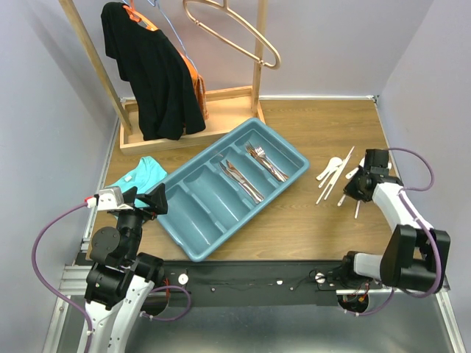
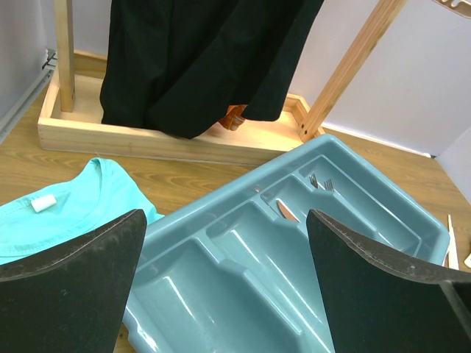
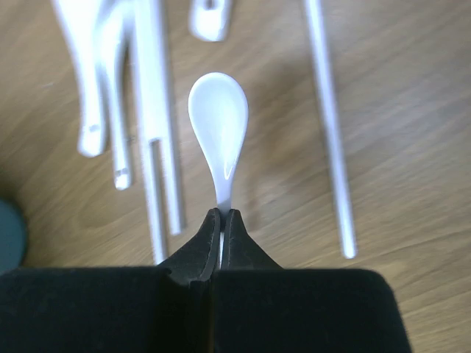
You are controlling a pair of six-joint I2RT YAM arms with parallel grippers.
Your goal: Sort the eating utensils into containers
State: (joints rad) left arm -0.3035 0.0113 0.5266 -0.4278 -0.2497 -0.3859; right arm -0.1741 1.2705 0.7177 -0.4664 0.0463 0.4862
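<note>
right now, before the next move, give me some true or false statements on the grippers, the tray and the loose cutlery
1. The right gripper is shut on the handle of a white plastic spoon. True.
2. The left gripper holds a fork. False: it is open and empty, near one end of the teal-blue plastic cutlery tray.
3. Metal cutlery lies in only two of the tray's four compartments. True.
4. The pale thin chopsticks are already in the tray. False: they lie on the wooden table, beside the spoons.
</note>
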